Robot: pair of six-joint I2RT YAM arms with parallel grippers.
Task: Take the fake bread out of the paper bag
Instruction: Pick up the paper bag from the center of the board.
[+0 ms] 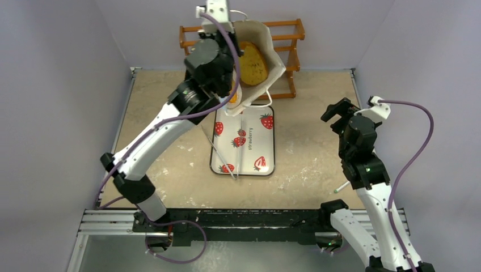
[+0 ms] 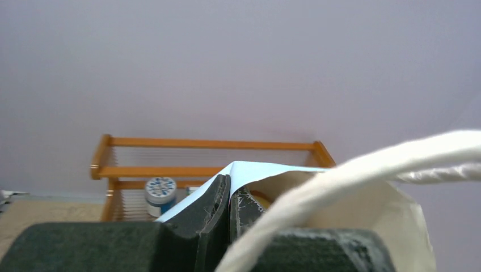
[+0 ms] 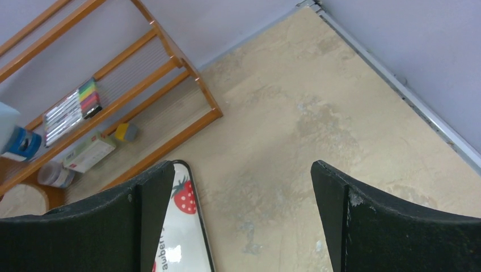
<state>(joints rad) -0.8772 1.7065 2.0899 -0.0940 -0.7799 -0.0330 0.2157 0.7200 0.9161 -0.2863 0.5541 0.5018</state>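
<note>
White and black, the left arm [image 1: 161, 122] is reaching from the near-left side of the desk [image 1: 317, 147] toward the far middle. Its jaws are pressing together on the rim of the paper bag [image 1: 275, 65], holding it in the air above the far end of the strawberry-print tray [image 1: 264, 141]. In the left wrist view the two fingers [image 2: 211, 211] are sitting almost closed with the bag's light blue edge caught between them, and a white cord handle [image 2: 363, 164] is crossing in front. The bag is tilting its mouth toward the overhead camera, showing its white inside. The fake bread [image 1: 253, 63] is lying down inside the bag, just right of the jaws: a golden-brown piece with dark speckles is resting against the inner wall. A small orange bit [image 1: 233, 97] is peeking out at the bag's lower lip, and I cannot tell which piece it is. Behind the bag a wooden rack [image 1: 290, 34] is standing by the far wall. Farther right, the right arm [image 1: 363, 164] is hovering over bare desk, its jaws standing wide apart with nothing between them.
</note>
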